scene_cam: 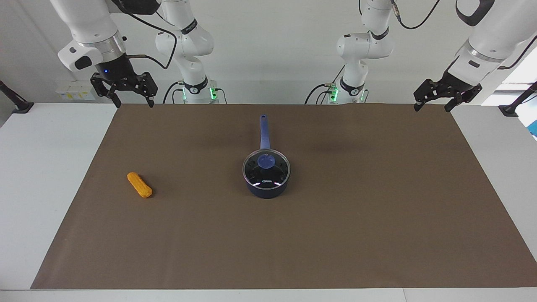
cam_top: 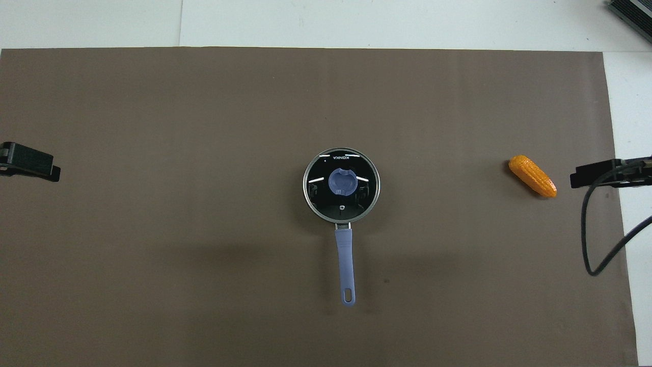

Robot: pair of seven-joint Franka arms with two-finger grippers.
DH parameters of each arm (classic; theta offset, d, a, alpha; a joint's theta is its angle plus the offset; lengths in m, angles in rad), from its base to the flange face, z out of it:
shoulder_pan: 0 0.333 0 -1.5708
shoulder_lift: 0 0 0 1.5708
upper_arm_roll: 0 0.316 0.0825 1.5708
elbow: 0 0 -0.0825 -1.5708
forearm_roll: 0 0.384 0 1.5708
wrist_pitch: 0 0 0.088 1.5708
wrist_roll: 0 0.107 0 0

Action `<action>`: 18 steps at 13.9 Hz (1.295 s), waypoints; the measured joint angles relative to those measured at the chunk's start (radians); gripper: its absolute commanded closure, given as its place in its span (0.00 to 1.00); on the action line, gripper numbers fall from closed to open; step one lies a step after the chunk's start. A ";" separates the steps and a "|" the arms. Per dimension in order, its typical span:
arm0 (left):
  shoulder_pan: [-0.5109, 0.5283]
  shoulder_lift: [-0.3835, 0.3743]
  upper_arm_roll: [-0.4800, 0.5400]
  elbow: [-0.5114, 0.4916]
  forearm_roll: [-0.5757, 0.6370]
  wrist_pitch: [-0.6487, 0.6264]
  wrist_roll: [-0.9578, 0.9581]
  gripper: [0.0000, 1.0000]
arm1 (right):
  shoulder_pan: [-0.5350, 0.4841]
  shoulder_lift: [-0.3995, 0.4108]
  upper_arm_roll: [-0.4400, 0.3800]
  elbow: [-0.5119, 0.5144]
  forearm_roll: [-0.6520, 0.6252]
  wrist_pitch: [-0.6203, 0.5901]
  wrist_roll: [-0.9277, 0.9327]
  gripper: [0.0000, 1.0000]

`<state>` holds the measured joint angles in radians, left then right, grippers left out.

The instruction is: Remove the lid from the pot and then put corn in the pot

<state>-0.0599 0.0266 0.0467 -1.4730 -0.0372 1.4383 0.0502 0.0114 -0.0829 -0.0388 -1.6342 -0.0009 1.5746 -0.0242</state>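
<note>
Bright even light, soft shadows, lid [cam_top: 341,185] glare

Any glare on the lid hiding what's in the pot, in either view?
Overhead view: short white streaks on the lid near its rim; the pot's inside reads plain black. Facing view: one bright arc at the lid's rim by the lettering. Soft shadows on the mat.
</note>
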 measured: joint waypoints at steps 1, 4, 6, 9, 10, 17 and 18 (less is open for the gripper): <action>0.000 0.000 -0.001 0.000 0.000 0.003 0.000 0.00 | 0.000 0.000 0.000 0.000 0.000 0.000 0.000 0.00; -0.001 0.000 -0.003 0.000 0.000 0.022 0.012 0.00 | 0.000 0.000 0.000 0.000 0.000 0.000 0.000 0.00; -0.001 0.000 -0.005 -0.002 0.000 0.023 0.016 0.00 | 0.000 0.000 0.000 0.000 0.000 0.000 0.000 0.00; -0.001 0.001 -0.011 -0.017 0.000 0.028 0.019 0.00 | 0.000 0.000 0.000 0.000 0.000 0.000 0.000 0.00; -0.002 0.002 -0.013 -0.028 0.000 0.037 0.021 0.00 | 0.000 0.000 0.000 0.000 0.000 0.000 0.000 0.00; -0.086 0.006 -0.023 -0.164 0.000 0.158 0.024 0.00 | 0.000 0.000 0.002 0.000 0.000 -0.006 0.000 0.00; -0.108 0.006 -0.024 -0.192 -0.001 0.189 0.023 0.00 | 0.000 0.000 0.003 0.000 0.000 -0.015 0.000 0.00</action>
<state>-0.1680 0.0329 0.0228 -1.6648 -0.0377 1.6274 0.0735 0.0117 -0.0830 -0.0359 -1.6341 -0.0009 1.5595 -0.0242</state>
